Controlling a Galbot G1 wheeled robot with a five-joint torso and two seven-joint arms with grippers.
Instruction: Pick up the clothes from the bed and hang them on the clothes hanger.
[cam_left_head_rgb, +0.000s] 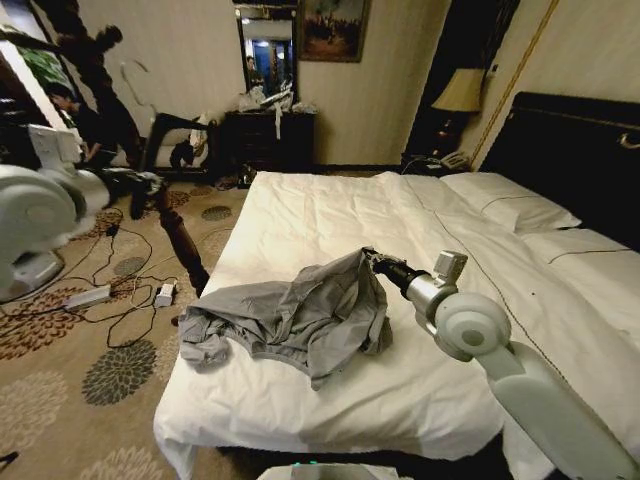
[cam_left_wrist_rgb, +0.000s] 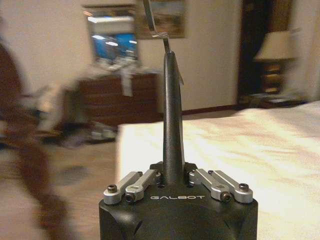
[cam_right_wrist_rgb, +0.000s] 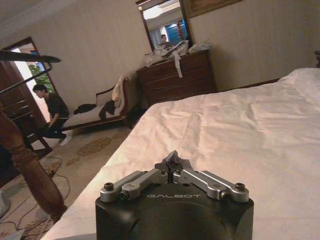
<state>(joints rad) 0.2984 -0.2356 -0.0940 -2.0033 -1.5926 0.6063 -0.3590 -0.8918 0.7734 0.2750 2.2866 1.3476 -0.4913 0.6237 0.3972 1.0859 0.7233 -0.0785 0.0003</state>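
While the right gripper (cam_left_head_rgb: 372, 257) sits low on the bed (cam_left_head_rgb: 330, 215), its tip is right at the upper edge of the grey shirt (cam_left_head_rgb: 290, 315), touching the bunched fabric there. Over on the right wrist camera, the fingers (cam_right_wrist_rgb: 172, 162) are drawn together to a point with no gap between them, and whether any cloth is pinched in there cannot be told. GALBOT reads in pale letters across the black gripper body. The shirt lies crumpled on the white duvet near the foot of the bed, a sleeve trailing toward the left edge.

Up and away to the left, the left gripper (cam_left_head_rgb: 140, 185) is held out over the patterned carpet (cam_left_head_rgb: 60, 380), well apart from the bed. On its wrist camera the jaws are clamped on the dark hanger (cam_left_wrist_rgb: 172, 115), which rises straight out from between them, its thin wire hook (cam_left_wrist_rgb: 155, 22) curling at the far end. GALBOT shows again on that gripper's body.
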